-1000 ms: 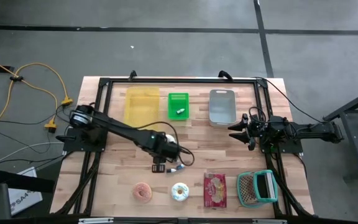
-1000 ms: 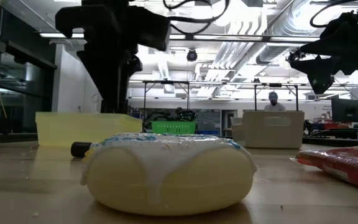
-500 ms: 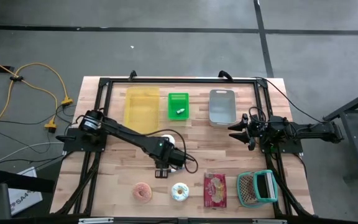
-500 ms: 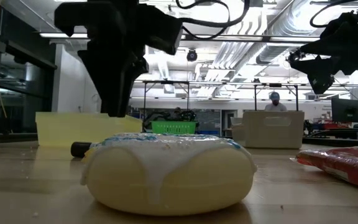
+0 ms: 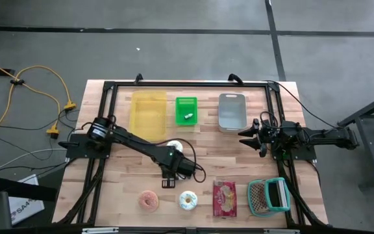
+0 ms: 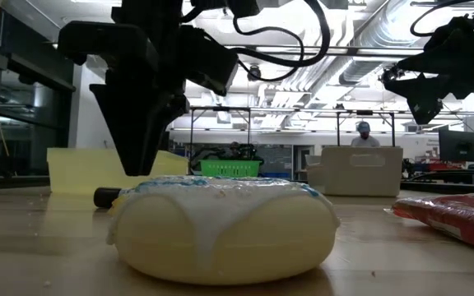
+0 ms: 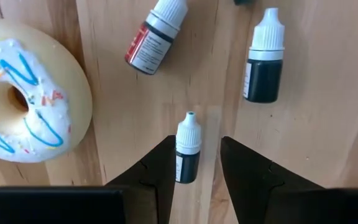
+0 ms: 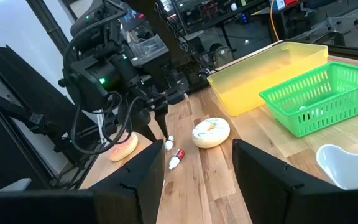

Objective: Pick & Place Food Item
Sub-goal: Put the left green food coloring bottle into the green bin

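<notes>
The left gripper (image 7: 194,171) is coming down over the table, pointing straight down, and its open jaws are still above a small dark bottle (image 7: 187,148), not yet around it. The white donut (image 7: 27,90), seemingly the food item, is lying just beside the fingers (image 7: 160,168), untouched; a red bottle (image 7: 155,34) and another dark bottle (image 7: 265,56) are lying just beyond. The descent suggests a pick is near. The right gripper (image 8: 194,162) is waiting open, well apart.
</notes>
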`<state>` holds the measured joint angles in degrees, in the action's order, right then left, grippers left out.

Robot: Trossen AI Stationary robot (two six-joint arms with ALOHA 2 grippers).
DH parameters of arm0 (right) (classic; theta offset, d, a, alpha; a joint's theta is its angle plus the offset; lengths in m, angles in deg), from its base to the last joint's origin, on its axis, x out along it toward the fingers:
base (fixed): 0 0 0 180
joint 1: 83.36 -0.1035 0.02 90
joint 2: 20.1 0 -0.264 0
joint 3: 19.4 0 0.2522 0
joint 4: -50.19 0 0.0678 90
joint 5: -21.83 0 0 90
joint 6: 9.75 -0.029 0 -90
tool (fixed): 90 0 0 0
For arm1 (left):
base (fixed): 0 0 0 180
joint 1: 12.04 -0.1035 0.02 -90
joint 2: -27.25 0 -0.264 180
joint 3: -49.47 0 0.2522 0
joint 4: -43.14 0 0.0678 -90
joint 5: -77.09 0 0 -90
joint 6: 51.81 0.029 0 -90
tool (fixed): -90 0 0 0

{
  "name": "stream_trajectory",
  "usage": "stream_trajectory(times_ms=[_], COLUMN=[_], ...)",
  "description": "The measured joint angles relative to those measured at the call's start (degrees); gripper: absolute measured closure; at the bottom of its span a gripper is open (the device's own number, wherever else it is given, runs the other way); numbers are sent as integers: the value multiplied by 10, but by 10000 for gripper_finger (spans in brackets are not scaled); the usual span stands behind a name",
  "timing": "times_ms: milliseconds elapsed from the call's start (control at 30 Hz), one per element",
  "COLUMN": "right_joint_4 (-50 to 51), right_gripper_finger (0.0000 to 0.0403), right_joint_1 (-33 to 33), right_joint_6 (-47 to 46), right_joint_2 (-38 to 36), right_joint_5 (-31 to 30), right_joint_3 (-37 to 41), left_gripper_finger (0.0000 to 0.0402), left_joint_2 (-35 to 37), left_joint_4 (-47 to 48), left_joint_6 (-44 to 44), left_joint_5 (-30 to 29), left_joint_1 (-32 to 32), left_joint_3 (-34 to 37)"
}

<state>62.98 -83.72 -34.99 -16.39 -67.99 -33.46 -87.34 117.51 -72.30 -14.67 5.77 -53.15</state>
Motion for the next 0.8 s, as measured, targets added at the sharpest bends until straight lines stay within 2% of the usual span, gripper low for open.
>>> stream_trajectory(times_ms=[800], right_joint_4=[0], right_gripper_finger=[228], right_joint_1=[0], right_joint_6=[0], right_joint_2=[0], right_joint_5=[0], right_joint_3=[0], left_gripper_finger=[283], left_joint_2=[-44], left_joint_4=[-10], left_joint_6=[-1], left_joint_5=[0], left_joint_1=[-2], left_joint_3=[1])
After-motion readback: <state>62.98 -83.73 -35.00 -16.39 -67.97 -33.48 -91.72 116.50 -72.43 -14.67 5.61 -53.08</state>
